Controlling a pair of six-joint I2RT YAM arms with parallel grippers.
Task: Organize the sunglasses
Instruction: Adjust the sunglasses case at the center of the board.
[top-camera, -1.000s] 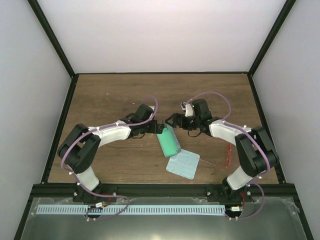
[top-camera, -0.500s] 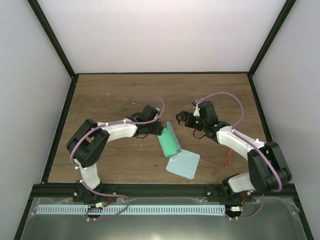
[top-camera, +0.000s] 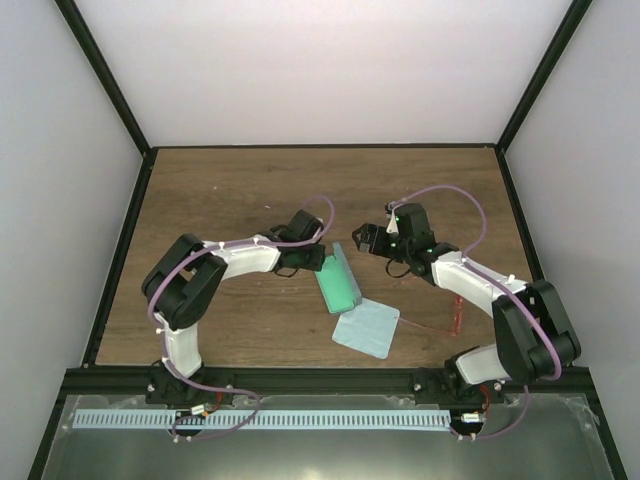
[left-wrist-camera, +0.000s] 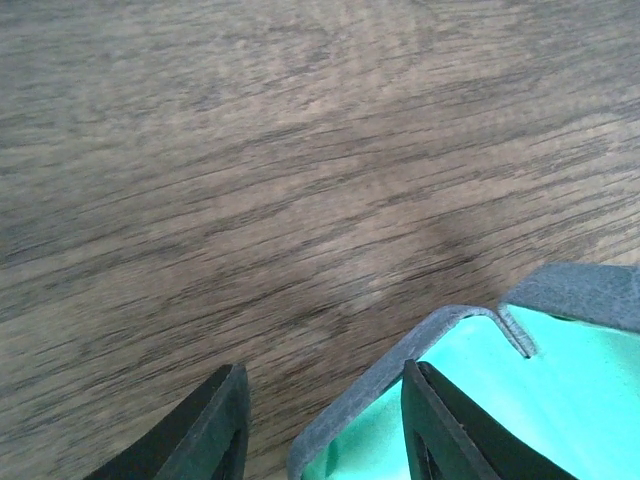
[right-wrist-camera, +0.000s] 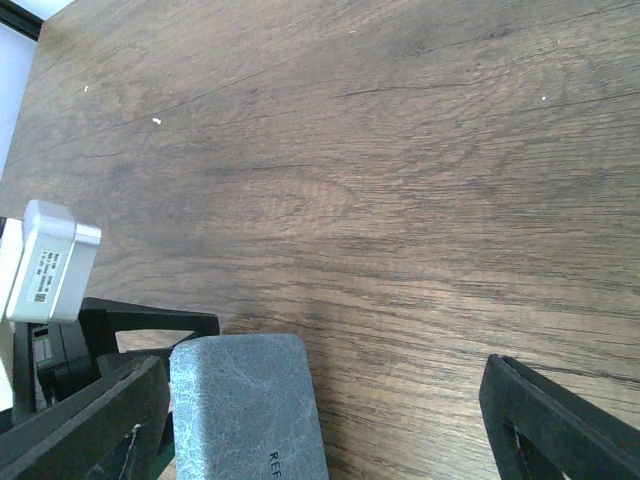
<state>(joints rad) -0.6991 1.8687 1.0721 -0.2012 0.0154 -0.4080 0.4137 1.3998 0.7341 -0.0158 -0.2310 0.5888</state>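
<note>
My left fingers (left-wrist-camera: 215, 428) have half-closed astride the case (left-wrist-camera: 585, 292) rim to steady it, while my right fingers (right-wrist-camera: 85, 425), spread wide, have backed off, free for the sunglasses (top-camera: 457, 312).

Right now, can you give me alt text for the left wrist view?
The left gripper straddles the grey wall of the open case: one dark finger inside against the green lining, the other outside with a gap. Brown wooden table fills the rest.

Cloth (top-camera: 366, 328) between case (top-camera: 338, 283) and sunglasses (top-camera: 457, 318)
</note>
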